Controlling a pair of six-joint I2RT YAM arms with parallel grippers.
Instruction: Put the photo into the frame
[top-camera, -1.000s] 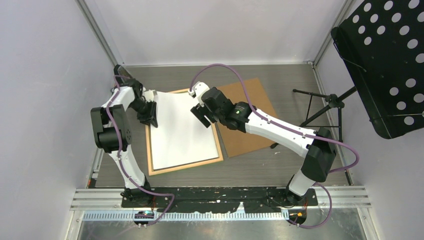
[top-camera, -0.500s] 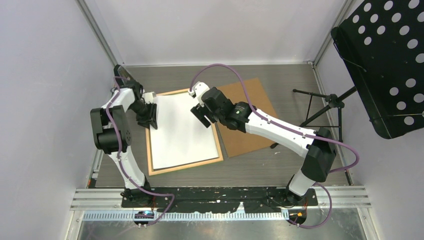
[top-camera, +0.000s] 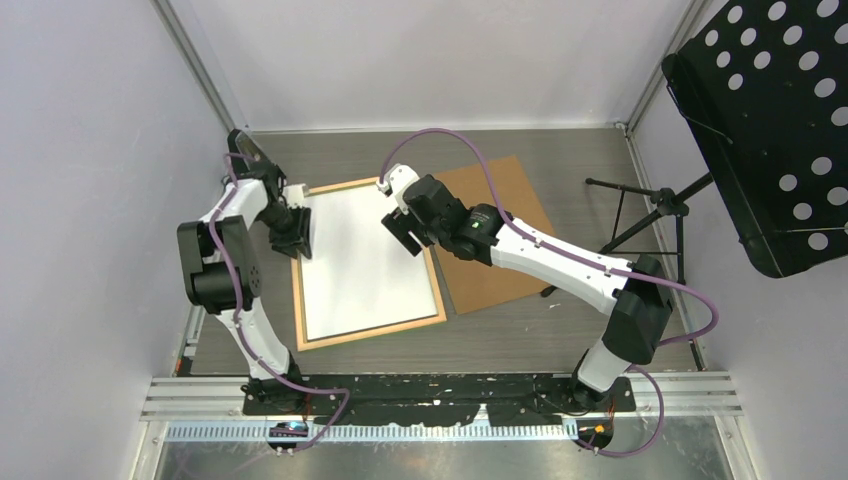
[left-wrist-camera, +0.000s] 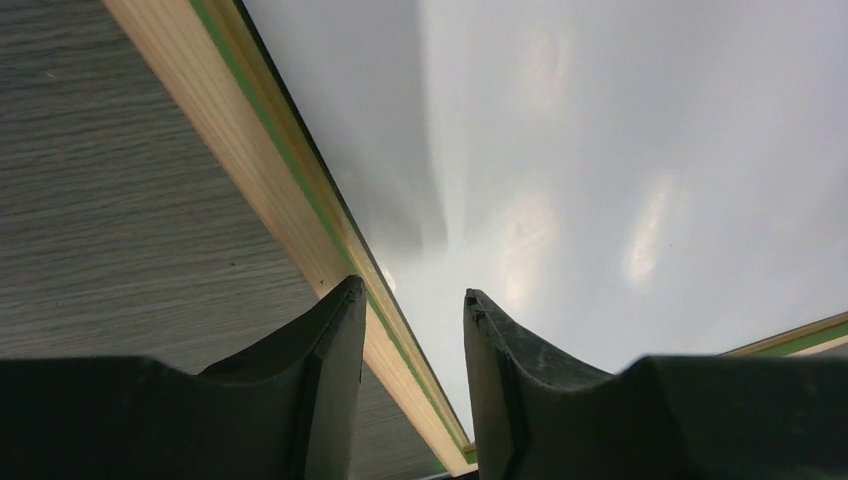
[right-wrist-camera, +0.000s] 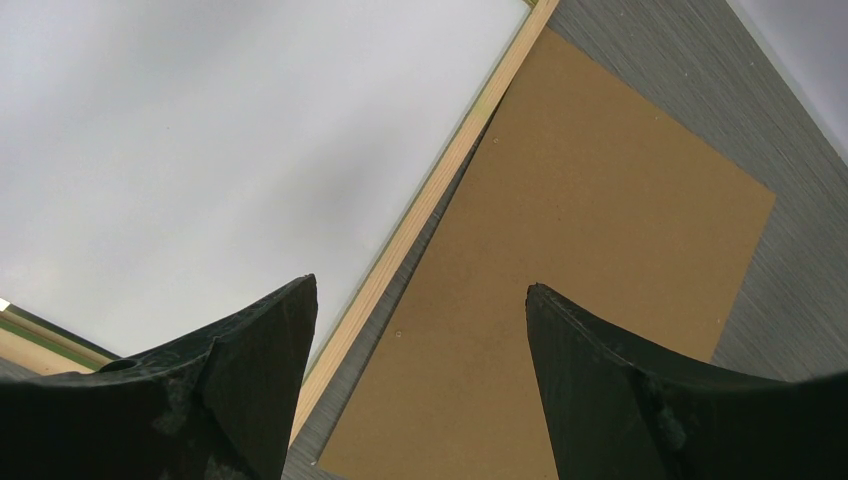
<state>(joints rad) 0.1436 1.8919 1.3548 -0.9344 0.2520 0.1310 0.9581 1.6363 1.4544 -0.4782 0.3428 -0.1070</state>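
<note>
Photo (top-camera: 365, 260) lies white side up inside the frame (top-camera: 372, 332). Left gripper (left-wrist-camera: 412, 298) stands partly open over its left rail; right gripper (right-wrist-camera: 420, 290) is wide open over its right rail.

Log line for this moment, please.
photo: lying in frame | left gripper: open, over left rail | right gripper: open, over right rail
</note>
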